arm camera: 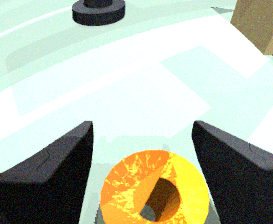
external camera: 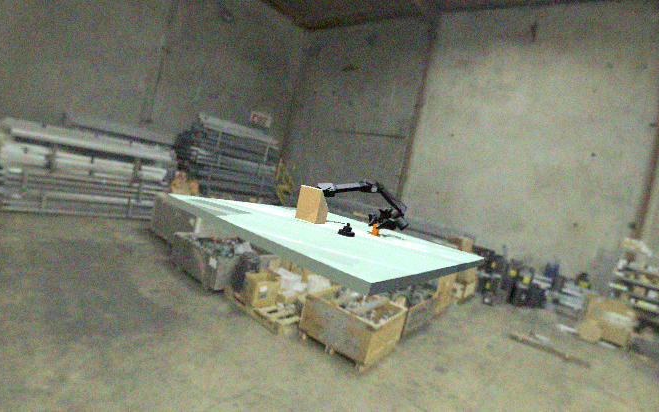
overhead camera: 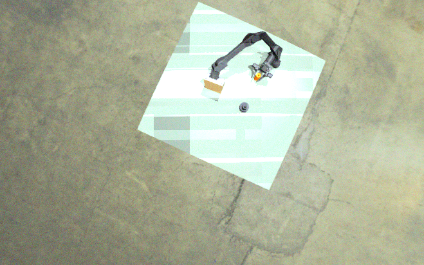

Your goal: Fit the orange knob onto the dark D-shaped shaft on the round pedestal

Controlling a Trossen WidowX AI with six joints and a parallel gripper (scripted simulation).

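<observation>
One six-joint arm (overhead camera: pixel 232 54) (external camera: pixel 387 197), bent at the elbow; parallel-jaw gripper (overhead camera: pixel 260 73) (external camera: pixel 375 225) (arm camera: pixel 144 128) partly opened, nothing gripped. Orange knob (overhead camera: pixel 257 76) (external camera: pixel 374 230) (arm camera: pixel 122 192), one, placed upright between the parted fingers, at six o'clock in the wrist view. Round pedestal (overhead camera: pixel 243 107) (external camera: pixel 346 231) (arm camera: pixel 98 15) seen at eleven o'clock there, well apart.

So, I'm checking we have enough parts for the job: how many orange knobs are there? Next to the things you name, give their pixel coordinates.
1. The orange knob (overhead camera: pixel 257 77) (external camera: pixel 374 230) (arm camera: pixel 122 192) stands between the open fingers of the gripper (overhead camera: pixel 260 74) (arm camera: pixel 144 128), apart from the round pedestal (overhead camera: pixel 240 109) (external camera: pixel 345 233) (arm camera: pixel 98 18).
</observation>
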